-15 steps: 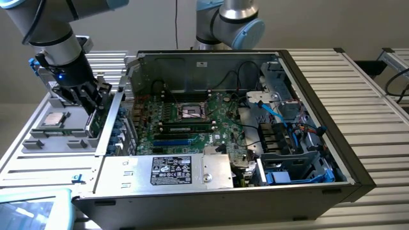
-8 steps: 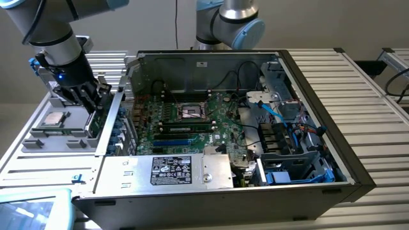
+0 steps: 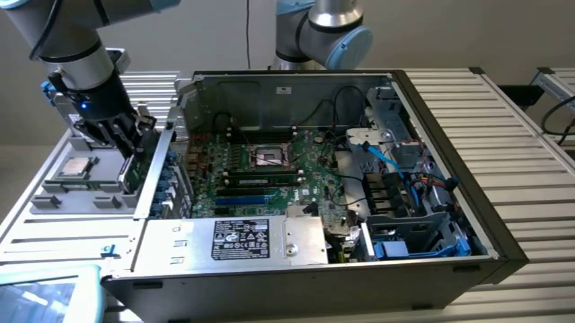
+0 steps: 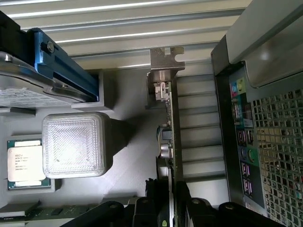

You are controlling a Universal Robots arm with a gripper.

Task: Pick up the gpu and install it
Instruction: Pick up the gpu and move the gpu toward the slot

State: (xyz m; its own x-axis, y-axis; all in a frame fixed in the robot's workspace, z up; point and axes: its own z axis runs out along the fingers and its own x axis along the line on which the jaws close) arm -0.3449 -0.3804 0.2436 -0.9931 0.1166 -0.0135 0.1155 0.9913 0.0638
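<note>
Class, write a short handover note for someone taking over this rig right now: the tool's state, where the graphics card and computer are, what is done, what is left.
Tool: the tool is shut on the graphics card, with the silver bracket at the end away from the wrist.
Where: the card is at the grey parts tray, outside the open computer case, on the exterior view's left.
Done: card gripped. Whether it has cleared the tray cannot be told.
Left: the card is not in the motherboard, so it is not yet installed.
</note>
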